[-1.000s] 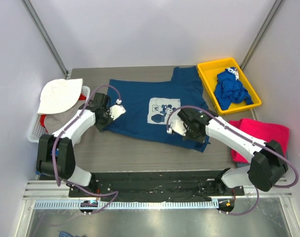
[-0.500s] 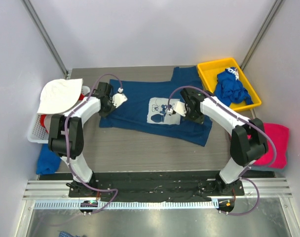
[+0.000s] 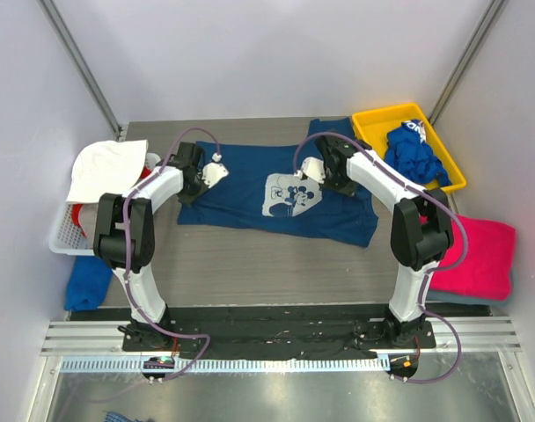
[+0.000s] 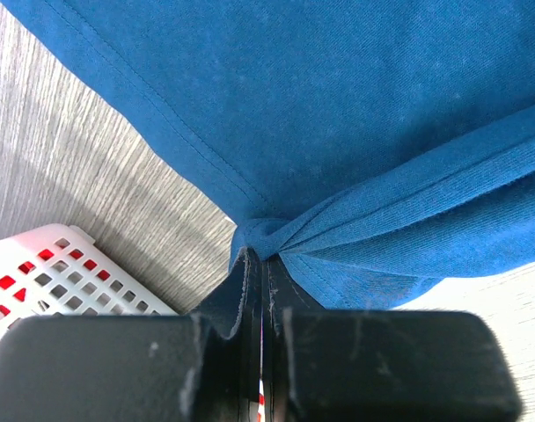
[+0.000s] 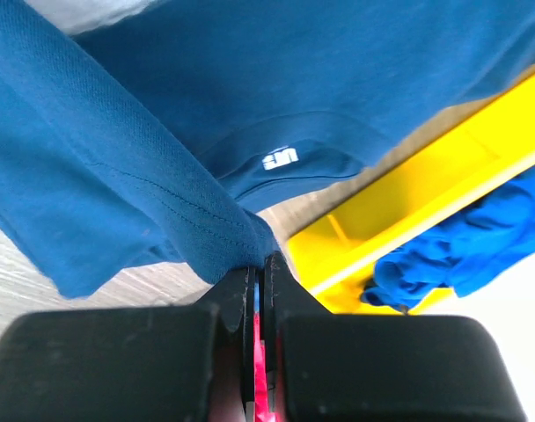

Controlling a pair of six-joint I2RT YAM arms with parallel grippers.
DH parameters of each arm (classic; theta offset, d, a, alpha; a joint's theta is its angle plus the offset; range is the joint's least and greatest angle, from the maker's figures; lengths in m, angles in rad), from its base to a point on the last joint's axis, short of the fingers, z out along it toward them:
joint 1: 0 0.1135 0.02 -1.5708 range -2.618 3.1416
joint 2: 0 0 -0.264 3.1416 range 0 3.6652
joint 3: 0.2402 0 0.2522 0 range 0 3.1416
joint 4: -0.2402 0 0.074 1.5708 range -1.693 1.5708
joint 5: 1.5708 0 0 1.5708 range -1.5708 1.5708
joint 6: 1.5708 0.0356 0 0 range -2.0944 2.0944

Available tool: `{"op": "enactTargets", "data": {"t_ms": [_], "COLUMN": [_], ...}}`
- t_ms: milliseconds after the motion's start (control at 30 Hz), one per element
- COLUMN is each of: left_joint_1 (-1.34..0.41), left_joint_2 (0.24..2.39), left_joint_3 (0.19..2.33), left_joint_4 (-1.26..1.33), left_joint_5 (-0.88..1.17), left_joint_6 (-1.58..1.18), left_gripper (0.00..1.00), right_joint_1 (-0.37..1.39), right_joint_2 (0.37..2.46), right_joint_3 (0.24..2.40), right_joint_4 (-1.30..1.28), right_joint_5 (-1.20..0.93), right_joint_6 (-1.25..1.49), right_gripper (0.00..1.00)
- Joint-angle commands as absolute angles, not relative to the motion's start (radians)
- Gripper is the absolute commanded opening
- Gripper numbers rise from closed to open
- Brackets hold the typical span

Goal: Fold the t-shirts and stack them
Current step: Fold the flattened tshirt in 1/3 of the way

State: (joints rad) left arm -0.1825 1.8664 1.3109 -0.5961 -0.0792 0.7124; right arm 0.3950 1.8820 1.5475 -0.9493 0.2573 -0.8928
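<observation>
Top view: navy t-shirt lies spread across the far half of the worktop, white mouse print facing up. Left pincer sits at the shirt's left edge, right pincer at its far right part, near the yellow tray. Royal-blue t-shirt is bunched up inside that tray at the far right corner. Pink t-shirt lies at the right edge, near side. White basket w/ a white hat on top stands at the left edge.

Left wrist view: left pincer is clamped tight, fingers pressed together on a gathered fold of the navy t-shirt; cloth fans out from the tips. Basket shows at lower left, bare worktop beside it.

Right wrist view: right pincer is likewise squeezed closed on a hemmed edge of the navy t-shirt, which drapes away to the left. Neck label is visible just beyond. Yellow tray w/ the royal-blue t-shirt is just right of the tips
</observation>
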Motion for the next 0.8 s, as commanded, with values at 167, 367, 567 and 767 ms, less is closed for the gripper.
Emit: {"op": "enactTargets", "data": {"t_ms": [167, 367, 567, 767], "left_joint_1": [-0.178, -0.181, -0.187, -0.199], "left_joint_2": [1.87, 1.876, 1.885, 1.887], "left_joint_3": [1.347, 1.39, 1.454, 1.486], "left_joint_4": [-0.604, -0.594, -0.591, -0.584], "left_joint_5": [-0.092, -0.107, -0.124, -0.144], "left_joint_6": [0.727, 0.719, 0.718, 0.729], "left_gripper": [0.0, 0.0, 0.0, 0.0], "right_joint_1": [0.387, 0.38, 0.365, 0.344], "right_joint_2": [1.956, 2.017, 2.036, 2.034], "right_joint_3": [1.709, 1.779, 1.805, 1.816], "right_joint_4": [-0.936, -0.928, -0.925, -0.92], "right_joint_5": [0.34, 0.383, 0.4, 0.407], "right_joint_6": [-0.916, -0.917, -0.92, -0.927], "right_gripper": [0.01, 0.01, 0.01, 0.01]}}
